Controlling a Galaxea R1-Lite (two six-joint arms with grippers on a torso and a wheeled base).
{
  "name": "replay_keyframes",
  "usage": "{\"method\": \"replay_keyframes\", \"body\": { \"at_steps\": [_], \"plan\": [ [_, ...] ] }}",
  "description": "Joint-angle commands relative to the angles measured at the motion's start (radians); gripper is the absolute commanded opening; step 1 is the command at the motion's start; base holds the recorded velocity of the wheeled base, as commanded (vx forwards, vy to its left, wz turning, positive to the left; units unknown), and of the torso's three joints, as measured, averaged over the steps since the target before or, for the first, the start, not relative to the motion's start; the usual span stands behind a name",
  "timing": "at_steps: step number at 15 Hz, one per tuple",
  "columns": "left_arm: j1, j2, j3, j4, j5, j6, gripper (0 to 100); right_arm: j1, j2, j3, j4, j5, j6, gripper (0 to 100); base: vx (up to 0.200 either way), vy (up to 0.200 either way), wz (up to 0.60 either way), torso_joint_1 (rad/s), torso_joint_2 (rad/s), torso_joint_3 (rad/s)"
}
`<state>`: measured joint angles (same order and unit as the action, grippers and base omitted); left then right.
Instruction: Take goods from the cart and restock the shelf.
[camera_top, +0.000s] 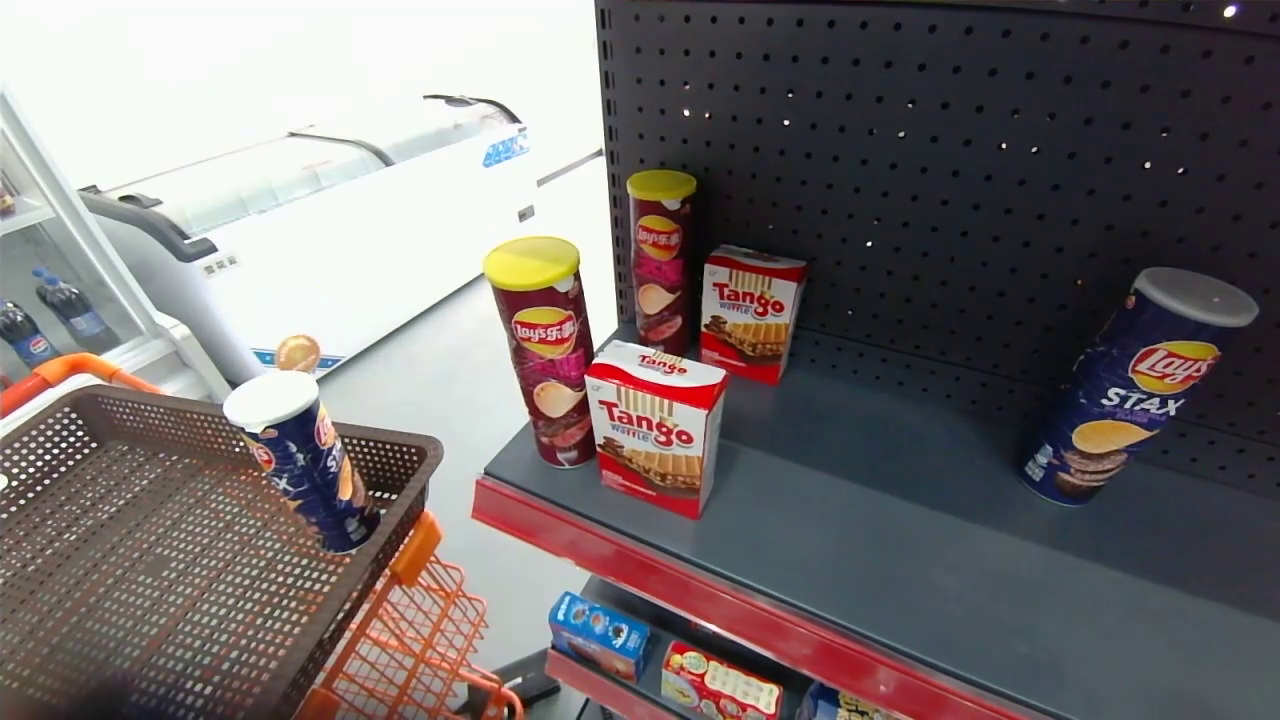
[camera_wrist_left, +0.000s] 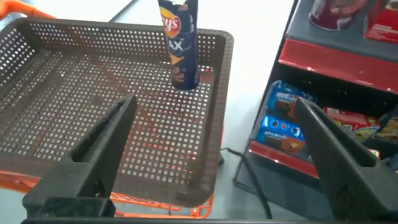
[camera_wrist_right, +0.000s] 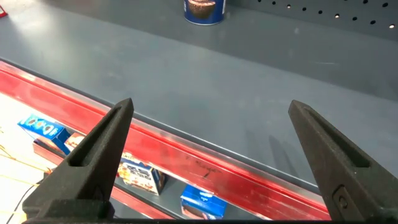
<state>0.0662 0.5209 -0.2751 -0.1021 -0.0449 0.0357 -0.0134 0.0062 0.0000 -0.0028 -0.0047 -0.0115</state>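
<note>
Left wrist view: the left gripper (camera_wrist_left: 214, 104) gapes empty over the brown perforated cart basket (camera_wrist_left: 74, 93), where the tall blue chip can (camera_wrist_left: 180, 46) stands upright — a glancing finger could topple it. Over the grey shelf (camera_wrist_right: 236, 81), the right gripper (camera_wrist_right: 211, 107) is likewise spread.

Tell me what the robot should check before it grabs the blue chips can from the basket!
1. Left gripper open: ok.
2. Blue can standing, lid on, in the basket: ok.
3. Left gripper around the can: not ok, the can stands farther ahead.
4. Bare room on the shelf beside the other blue can: ok.
5. Right gripper open and empty: ok.
</note>
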Motion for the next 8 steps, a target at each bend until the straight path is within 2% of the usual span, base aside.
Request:
{"method": "replay_keyframes", "body": {
  "at_steps": [1,3,4,6,8],
  "plan": [
    [0.027,0.373,-0.095,-0.136,0.016,-0.007,100,0.0,0.0,0.0,0.0,0.0,-0.001,100,0.0,0.0,0.0,0.0,0.0,0.0],
    [0.023,0.496,-0.104,-0.255,0.025,-0.004,100,0.0,0.0,0.0,0.0,0.0,-0.001,100,0.0,0.0,0.0,0.0,0.0,0.0],
    [0.021,0.59,-0.084,-0.375,0.026,-0.002,100,0.0,0.0,0.0,0.0,0.0,-0.001,100,0.0,0.0,0.0,0.0,0.0,0.0],
    [0.026,0.699,-0.05,-0.551,0.045,0.0,100,0.0,0.0,0.0,0.0,0.0,-0.001,100,0.0,0.0,0.0,0.0,0.0,0.0],
    [0.027,0.821,-0.05,-0.673,0.134,0.0,100,0.0,0.0,0.0,0.0,0.0,-0.001,100,0.0,0.0,0.0,0.0,0.0,0.0]
  ]
}}
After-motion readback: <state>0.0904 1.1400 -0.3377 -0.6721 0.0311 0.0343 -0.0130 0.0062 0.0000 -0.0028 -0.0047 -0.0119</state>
